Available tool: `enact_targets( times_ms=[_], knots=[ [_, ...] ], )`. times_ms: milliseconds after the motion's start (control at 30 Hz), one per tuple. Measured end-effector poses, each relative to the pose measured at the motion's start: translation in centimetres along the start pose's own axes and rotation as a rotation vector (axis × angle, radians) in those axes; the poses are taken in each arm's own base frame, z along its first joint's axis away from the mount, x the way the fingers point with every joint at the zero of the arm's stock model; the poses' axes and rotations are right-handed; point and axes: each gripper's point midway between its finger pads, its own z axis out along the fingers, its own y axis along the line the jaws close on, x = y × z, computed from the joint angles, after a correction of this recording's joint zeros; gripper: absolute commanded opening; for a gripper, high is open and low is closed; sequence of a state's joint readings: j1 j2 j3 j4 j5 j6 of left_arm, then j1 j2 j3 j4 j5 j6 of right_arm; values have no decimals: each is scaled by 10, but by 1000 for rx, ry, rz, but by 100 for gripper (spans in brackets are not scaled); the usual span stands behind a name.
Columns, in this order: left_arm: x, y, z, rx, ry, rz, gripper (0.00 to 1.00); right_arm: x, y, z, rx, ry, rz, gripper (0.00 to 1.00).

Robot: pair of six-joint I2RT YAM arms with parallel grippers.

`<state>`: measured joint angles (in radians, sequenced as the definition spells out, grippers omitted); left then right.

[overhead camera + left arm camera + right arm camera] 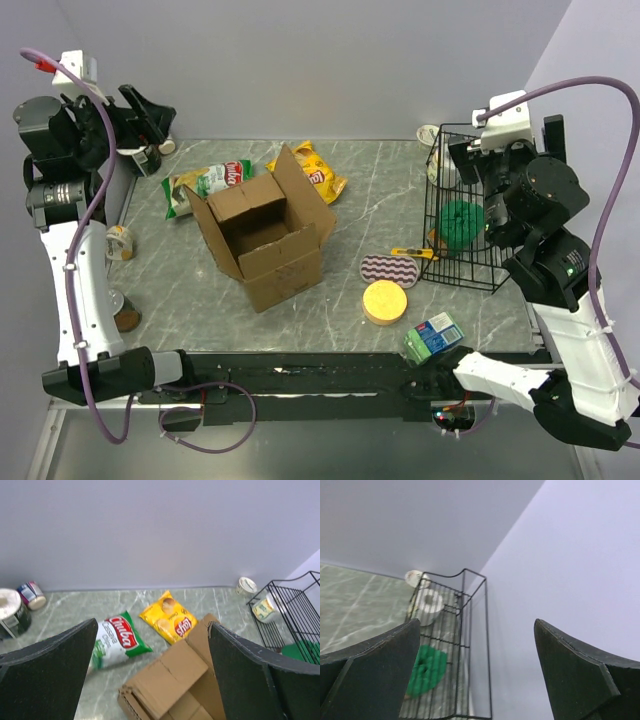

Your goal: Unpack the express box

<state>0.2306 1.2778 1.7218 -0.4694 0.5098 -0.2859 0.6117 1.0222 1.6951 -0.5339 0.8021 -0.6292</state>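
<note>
Since both arms sit pulled back to their own sides, we read this as a parked pose, prob. so nothing blocks the middle of the table (pixel 180 290). Our left pincer (pixel 152 625) hangs high at the far-left corner, jaws spread as wide as they go w/ nothing between them, looking out roughly level with the express box (pixel 262 235) low in its view. Our right pincer (pixel 477 622) is just as wide open and empty, up beside the black wire basket (pixel 470 275) and aimed at the wall corner.

The express box stands upright left of ctr on the table, flaps folded out, one tall flap on the far side. From above we see only bare cardboard floor inside, so it looks emptied. Goods lie round it, not in it:
- a green Chiuba chip bag (pixel 205 182) and a yellow Lay's bag (pixel 318 170) just behind
- a wavy-striped pad (pixel 388 268), a round yellow disc (pixel 384 301) and a small green-blue carton (pixel 433 337) to its right
- what looks like a yellow cutter (pixel 415 253) by the basket, which holds a green scrubber (pixel 460 222)

We judge the unpacking done or nearly so. Flaps left out keep the opening free for a last check.
</note>
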Motion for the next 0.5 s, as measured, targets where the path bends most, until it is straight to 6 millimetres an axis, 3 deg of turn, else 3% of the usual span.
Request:
enact_targets(
  times_ms=[267, 500],
  knots=[
    [-16, 2, 8, 3, -58, 26, 96, -3, -18, -2, 69, -5, -53, 100],
    [-10, 6, 15, 6, -68, -24, 96, 7, -14, -3, 69, 14, -84, 100]
  ],
)
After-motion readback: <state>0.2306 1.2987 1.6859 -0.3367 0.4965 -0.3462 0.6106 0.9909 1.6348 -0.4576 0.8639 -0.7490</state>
